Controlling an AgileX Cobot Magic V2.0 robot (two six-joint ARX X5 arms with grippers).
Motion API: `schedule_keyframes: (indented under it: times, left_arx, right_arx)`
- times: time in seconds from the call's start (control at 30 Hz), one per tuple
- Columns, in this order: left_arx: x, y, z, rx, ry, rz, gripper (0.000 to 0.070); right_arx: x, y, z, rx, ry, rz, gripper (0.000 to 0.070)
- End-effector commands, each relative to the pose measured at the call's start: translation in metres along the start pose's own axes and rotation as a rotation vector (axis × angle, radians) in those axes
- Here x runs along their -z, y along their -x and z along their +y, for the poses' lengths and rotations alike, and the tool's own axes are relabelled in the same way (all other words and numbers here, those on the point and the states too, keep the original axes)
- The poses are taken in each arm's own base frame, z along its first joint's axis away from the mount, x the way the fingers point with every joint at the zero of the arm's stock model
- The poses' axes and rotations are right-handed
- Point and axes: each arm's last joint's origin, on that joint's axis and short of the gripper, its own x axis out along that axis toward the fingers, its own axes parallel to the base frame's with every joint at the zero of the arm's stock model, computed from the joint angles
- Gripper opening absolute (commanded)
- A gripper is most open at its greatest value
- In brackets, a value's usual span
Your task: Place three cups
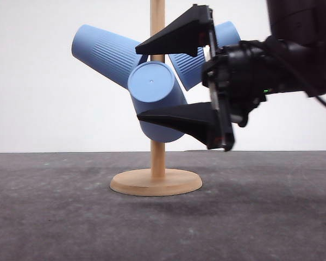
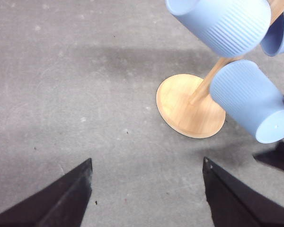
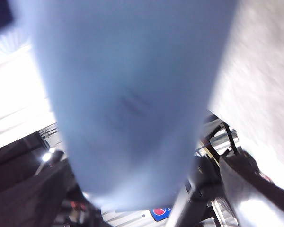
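Observation:
Three light-blue ribbed cups hang tilted on a wooden rack [image 1: 157,157]. One cup [image 1: 106,54] points up to the left. Another cup [image 1: 193,65] points up to the right, partly behind my right gripper. The front cup [image 1: 152,81] shows its flat bottom to the camera. My right gripper [image 1: 137,83] stands open with one finger above this cup and one below it. The right wrist view has a blurred cup [image 3: 132,94] close up between the fingers. My left gripper [image 2: 147,163] hangs open over bare table, with nothing in it, short of the rack's base [image 2: 187,109].
The rack's round wooden base [image 1: 156,182] stands mid-table on the dark grey table [image 1: 54,217]. A plain white wall runs behind. Open table lies left of and in front of the rack.

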Motion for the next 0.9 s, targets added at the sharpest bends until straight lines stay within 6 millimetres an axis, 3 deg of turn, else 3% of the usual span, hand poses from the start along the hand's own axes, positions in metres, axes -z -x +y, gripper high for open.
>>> schedule_keyframes:
  times: [0.0,0.1,0.23,0.3,0.5,0.7,0.87]
  left_arx:
    - [-0.003,0.000,-0.001,0.001,0.010,-0.013,0.0440]
    - [-0.003,0.000,-0.001,0.001,0.014,-0.013,0.0440]
    - [-0.003,0.000,-0.001,0.001,0.016,-0.013,0.0438]
    - [-0.003,0.000,-0.001,0.001,0.022,-0.013,0.0437]
    - [-0.002,0.000,-0.001,0.001,0.043,-0.012,0.0436]
    - [-0.003,0.000,-0.001,0.002,0.065,-0.015,0.0436]
    - [-0.003,-0.001,-0.001,0.001,0.072,-0.011,0.0437]
  right_arx:
    - [0.011,0.006,-0.001,-0.015,0.019,0.004,0.0633]
    - [0.025,0.017,-0.005,-0.042,0.056,0.004,0.0621]
    - [0.044,0.032,-0.008,-0.072,0.169,-0.010,0.0497]
    - [0.047,0.038,-0.010,-0.063,0.247,-0.033,0.0476]
    - [0.038,0.065,-0.018,0.088,0.542,-0.248,0.0478]
    - [0.019,0.106,-0.026,0.233,0.698,-0.438,0.0479]
    - [0.009,0.137,-0.017,0.308,0.805,-0.573,0.0479]
